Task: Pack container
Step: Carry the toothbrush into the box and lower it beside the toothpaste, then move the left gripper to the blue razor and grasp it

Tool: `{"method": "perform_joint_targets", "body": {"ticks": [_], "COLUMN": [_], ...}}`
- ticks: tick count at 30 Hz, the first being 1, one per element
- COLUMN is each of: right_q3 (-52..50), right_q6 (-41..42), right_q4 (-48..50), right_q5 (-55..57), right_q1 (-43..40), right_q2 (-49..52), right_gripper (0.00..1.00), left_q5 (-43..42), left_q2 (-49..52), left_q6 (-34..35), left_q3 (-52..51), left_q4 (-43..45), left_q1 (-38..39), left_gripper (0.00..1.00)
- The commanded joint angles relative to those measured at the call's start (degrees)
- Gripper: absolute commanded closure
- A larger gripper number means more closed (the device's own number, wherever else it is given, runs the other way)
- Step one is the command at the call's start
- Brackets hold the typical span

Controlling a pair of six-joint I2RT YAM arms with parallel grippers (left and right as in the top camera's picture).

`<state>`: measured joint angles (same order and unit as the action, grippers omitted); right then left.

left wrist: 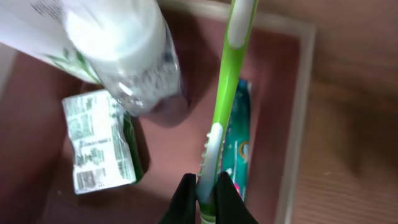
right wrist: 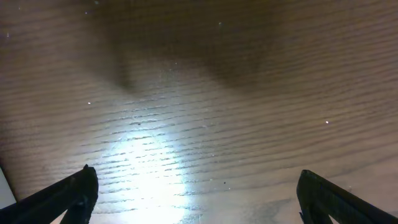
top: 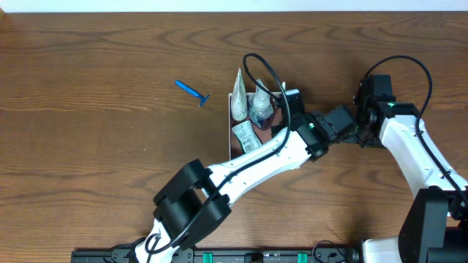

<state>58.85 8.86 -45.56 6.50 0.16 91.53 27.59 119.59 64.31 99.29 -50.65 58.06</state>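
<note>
The container [top: 230, 142] is a shallow white-walled box with a reddish-brown inside, at mid table. In the left wrist view its right wall [left wrist: 298, 124] runs down the right side. My left gripper [left wrist: 206, 186] is shut on the handle end of a green and white toothbrush [left wrist: 227, 93], held over the inside of the container near that wall. In the overhead view the left arm hides these jaws. My right gripper [right wrist: 196, 177] is wide open and empty over bare table, just right of the container [top: 333, 120].
Inside the container lie a white tube [top: 238, 98], a clear bottle [left wrist: 124, 56], a green-labelled packet [left wrist: 99, 140] and a teal tube [left wrist: 239, 143] under the toothbrush. A blue razor [top: 192, 91] lies on the wooden table left of the container.
</note>
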Motion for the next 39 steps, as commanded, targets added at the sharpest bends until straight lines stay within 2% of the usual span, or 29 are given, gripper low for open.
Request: {"method": "perform_joint_targets", "body": {"ticks": [1, 5, 8, 12, 19, 25, 28, 33, 39], "right_q3": [0.07, 0.07, 0.07, 0.07, 0.07, 0.07, 0.07, 0.07, 0.07], "right_q6": [-0.59, -0.59, -0.59, -0.59, -0.59, -0.59, -0.59, -0.59, -0.59], "right_q4": [-0.07, -0.07, -0.07, -0.07, -0.07, -0.07, -0.07, -0.07, -0.07], "right_q5": [0.76, 0.76, 0.76, 0.76, 0.76, 0.76, 0.76, 0.76, 0.76], "right_q1": [0.24, 0.24, 0.24, 0.24, 0.24, 0.24, 0.24, 0.24, 0.24], "right_q2": [-0.46, -0.46, -0.46, -0.46, -0.46, -0.46, -0.46, -0.46, -0.46], "right_gripper": [0.01, 0.01, 0.01, 0.01, 0.01, 0.01, 0.01, 0.01, 0.01], "left_q5": [-0.87, -1.05, -1.05, -1.05, -1.03, -1.05, -1.07, -0.98, 3.39], "left_q2": [1.42, 1.62, 1.62, 1.62, 1.51, -1.05, -4.55, -13.77, -24.72], "left_q6": [0.35, -0.17, -0.15, -0.68, -4.92, -15.41, -21.03, -26.38, -26.77], "left_q3": [-0.44, -0.44, -0.44, -0.44, 0.02, 3.56, 5.62, 6.38, 6.38], "left_q4": [-0.28, -0.28, -0.28, -0.26, -0.24, -0.28, -1.29, -3.96, -9.66], "left_q1": [-0.26, -0.26, -0.26, -0.26, -0.55, -0.87, -0.72, -1.16, -5.97], "left_gripper": [0.94, 0.93, 0.72, 0.64, 0.64, 0.64, 0.64, 0.64, 0.60]}}
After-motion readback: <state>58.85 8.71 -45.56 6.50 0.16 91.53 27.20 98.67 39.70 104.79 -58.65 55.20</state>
